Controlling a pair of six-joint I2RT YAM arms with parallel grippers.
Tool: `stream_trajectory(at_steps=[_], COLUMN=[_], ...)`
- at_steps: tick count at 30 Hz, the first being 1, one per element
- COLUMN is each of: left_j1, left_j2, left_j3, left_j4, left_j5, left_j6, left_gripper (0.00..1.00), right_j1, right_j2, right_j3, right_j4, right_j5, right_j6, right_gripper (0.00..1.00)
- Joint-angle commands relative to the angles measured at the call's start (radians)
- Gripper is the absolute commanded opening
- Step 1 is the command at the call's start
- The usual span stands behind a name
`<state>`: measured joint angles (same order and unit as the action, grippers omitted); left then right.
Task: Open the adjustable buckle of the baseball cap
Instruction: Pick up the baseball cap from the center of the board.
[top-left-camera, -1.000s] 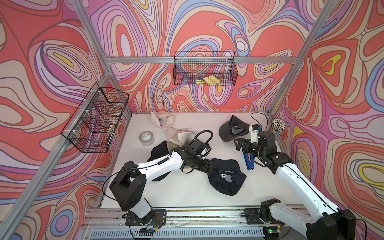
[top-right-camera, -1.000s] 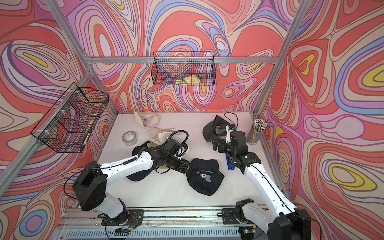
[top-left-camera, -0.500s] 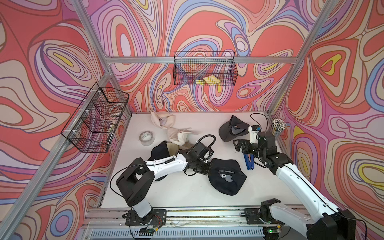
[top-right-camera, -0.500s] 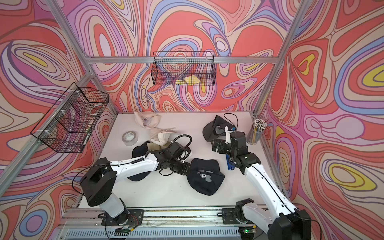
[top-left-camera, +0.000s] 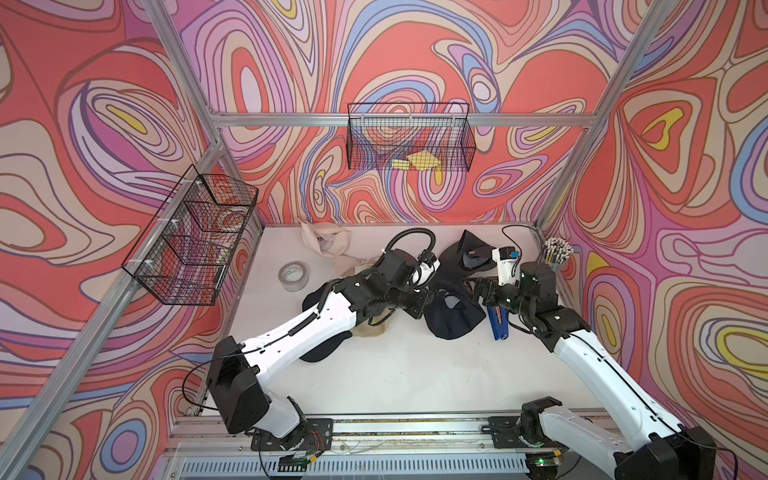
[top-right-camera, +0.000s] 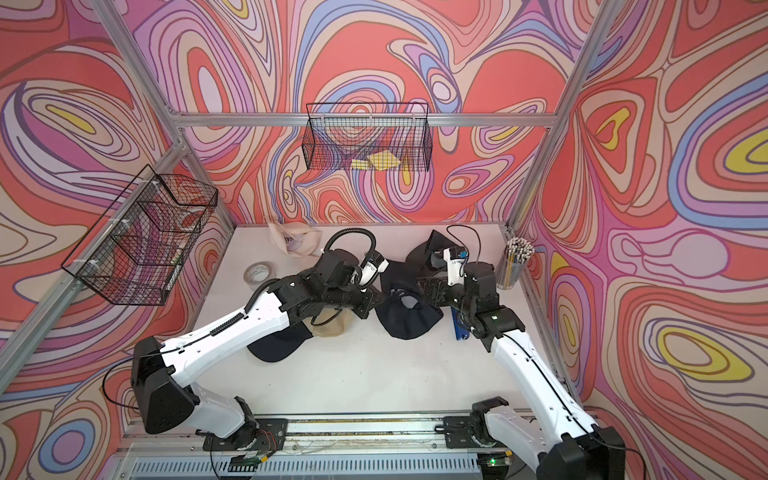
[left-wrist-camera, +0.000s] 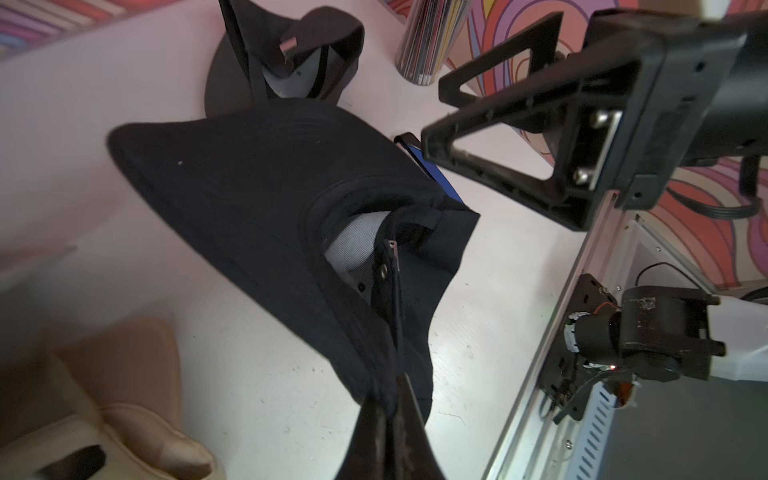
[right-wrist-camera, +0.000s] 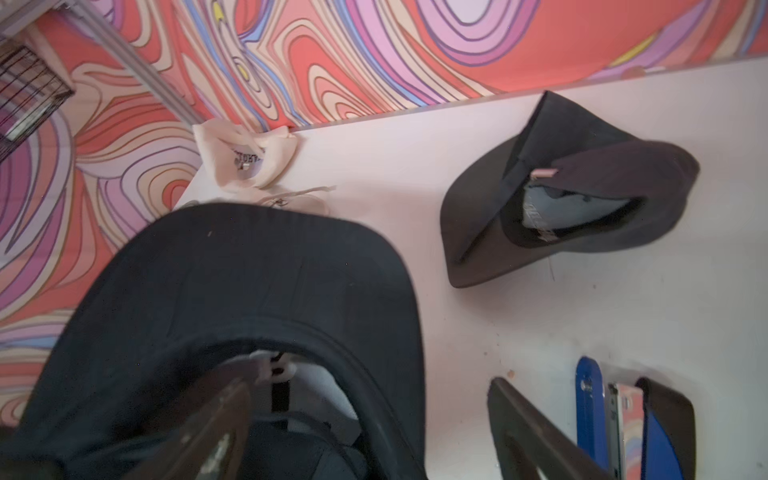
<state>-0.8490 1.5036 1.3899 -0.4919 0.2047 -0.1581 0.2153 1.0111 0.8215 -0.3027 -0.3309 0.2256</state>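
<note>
Where swirl-printed walls close round it, a white table carries almost everything. Two wire baskets hang on the walls: a side basket and a back basket with yellow pieces in it.

Both arms reach to mid-table, where the navy cap is held opening-up above the table between them, just in front of a grey cap. The left gripper is clamped tight on the navy cap's rear edge, where the strap runs into its fingers. The right gripper stands wide apart and grips nothing. In the right wrist view one finger is over the cap's opening and the other finger is outside its rim.

A dark cap and a tan cap lie partly under the left arm, and a beige cap sits crumpled by the back wall. A blue tool lies partly under the right arm, a pencil cup stands in the corner, and a tape roll lies near the side wall.

The strap passes through a small metal buckle.

The label inside the beige cap bears dark capitals too blurred to read. The woven band in the grey cap also has lettering, equally unreadable.
</note>
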Motion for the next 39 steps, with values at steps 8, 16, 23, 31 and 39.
stream_trajectory(at_steps=[8, 16, 23, 31, 39], left_j1=[0.146, 0.176, 0.179, 0.178, 0.179], left_j2=[0.041, 0.141, 0.155, 0.187, 0.205], left_j3=[0.123, 0.291, 0.373, 0.419, 0.440], left_j4=[-0.176, -0.368, -0.444, -0.471, -0.473], left_j5=[0.167, 0.247, 0.257, 0.271, 0.294], left_j6=[0.347, 0.534, 0.592, 0.595, 0.589], left_gripper=[0.00, 0.00, 0.00, 0.00, 0.00], right_j1=[0.000, 0.000, 0.005, 0.054, 0.106], right_j2=[0.002, 0.063, 0.151, 0.182, 0.234], right_j3=[0.044, 0.002, 0.067, 0.085, 0.120], right_j4=[0.055, 0.168, 0.159, 0.144, 0.140], right_j5=[-0.278, -0.508, -0.537, -0.594, -0.520], right_j6=[-0.244, -0.428, -0.485, -0.531, -0.546], right_gripper=[0.55, 0.53, 0.47, 0.41, 0.41])
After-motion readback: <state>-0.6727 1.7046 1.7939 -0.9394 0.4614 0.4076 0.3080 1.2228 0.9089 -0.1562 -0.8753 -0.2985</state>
